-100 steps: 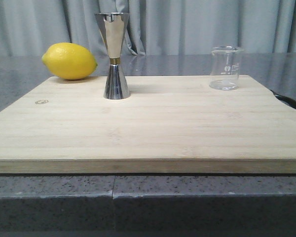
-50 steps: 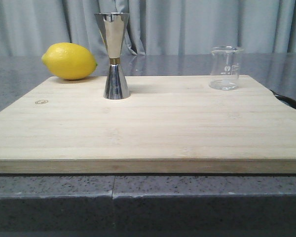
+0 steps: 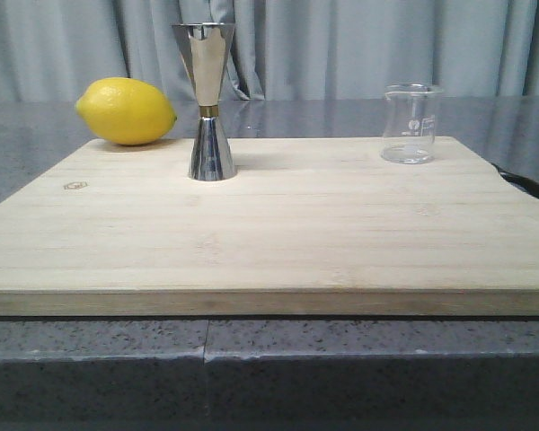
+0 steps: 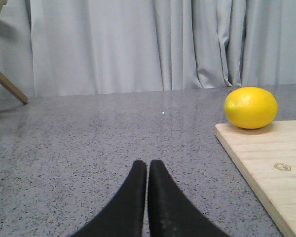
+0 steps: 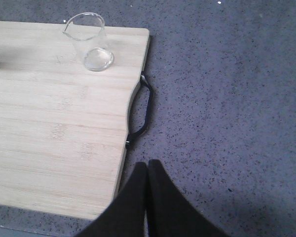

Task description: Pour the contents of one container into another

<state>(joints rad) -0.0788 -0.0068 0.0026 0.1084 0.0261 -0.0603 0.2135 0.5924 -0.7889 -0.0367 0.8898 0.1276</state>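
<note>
The clear glass beaker [image 3: 412,123] stands upright at the back right of the wooden board [image 3: 269,233]; the right wrist view also shows the beaker [image 5: 90,42], its pouring lip turned away from the board's handle side. The steel hourglass jigger [image 3: 207,101] with a gold waist band stands upright at the board's back left. Neither gripper appears in the front view. My left gripper [image 4: 147,165] is shut and empty over the grey counter, left of the board. My right gripper [image 5: 147,165] is shut and empty, high beside the board's right edge, well short of the beaker.
A yellow lemon [image 3: 126,111] lies at the board's back left corner, close to the jigger; the left wrist view shows the lemon [image 4: 250,107] too. A black handle [image 5: 140,111] sticks out from the board's right side. Grey speckled counter [image 4: 89,138] surrounds the board; curtains hang behind.
</note>
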